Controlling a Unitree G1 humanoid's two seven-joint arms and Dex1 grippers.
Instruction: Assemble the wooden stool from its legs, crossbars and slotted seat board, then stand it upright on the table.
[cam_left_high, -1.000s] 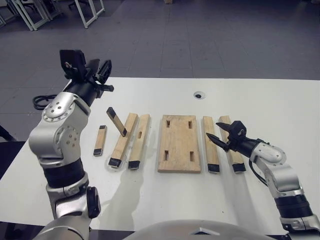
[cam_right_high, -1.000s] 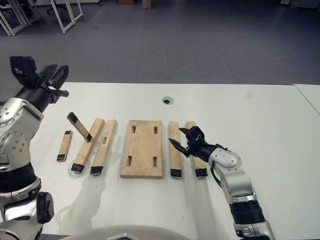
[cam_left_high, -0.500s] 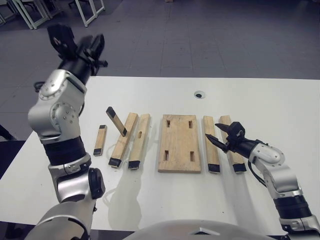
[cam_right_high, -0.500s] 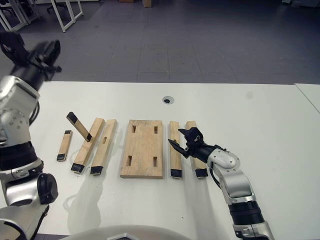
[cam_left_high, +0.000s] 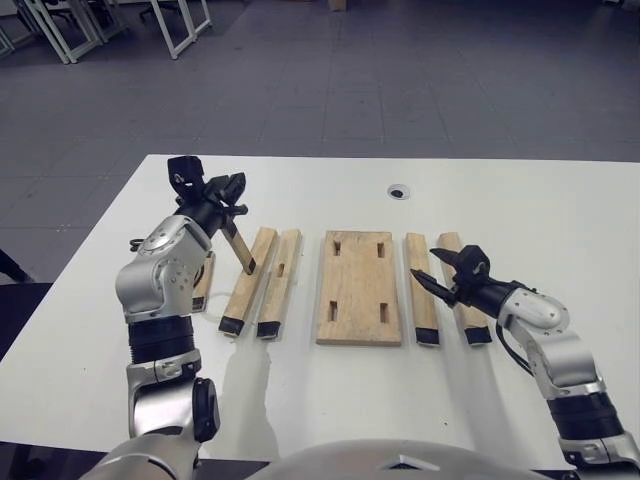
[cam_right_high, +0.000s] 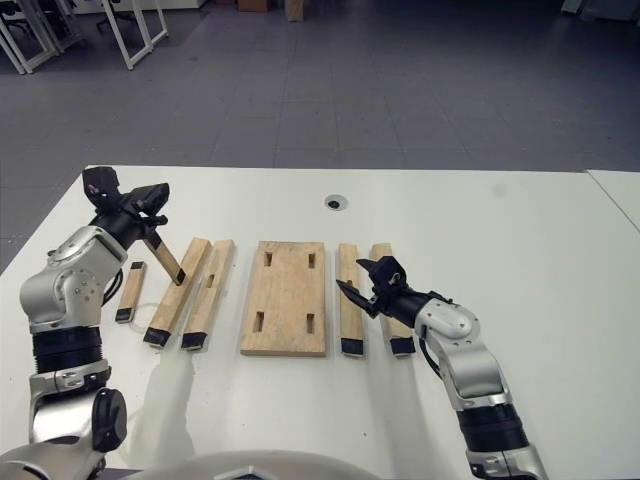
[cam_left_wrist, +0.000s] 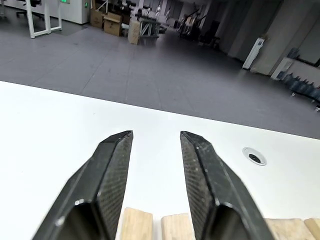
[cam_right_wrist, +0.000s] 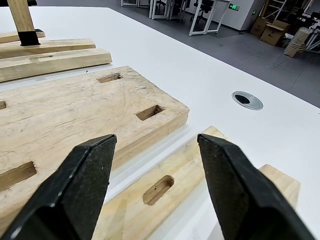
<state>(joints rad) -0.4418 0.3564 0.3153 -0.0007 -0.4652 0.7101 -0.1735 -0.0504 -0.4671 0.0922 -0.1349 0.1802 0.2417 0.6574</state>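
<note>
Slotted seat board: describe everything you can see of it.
The slotted seat board is a pale wooden rectangle with four rectangular slots, two near each short end. It lies flat on the white table, a slotted leg lying apart along each long edge. The open right gripper hovers beside it, not touching.

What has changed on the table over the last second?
The left claw, raised high a second ago, has swung down and now sits open beside the upper end of the tilted crossbar, gripping nothing. The right claw stays open above the leg right of the seat board; no wooden piece has moved.
</note>
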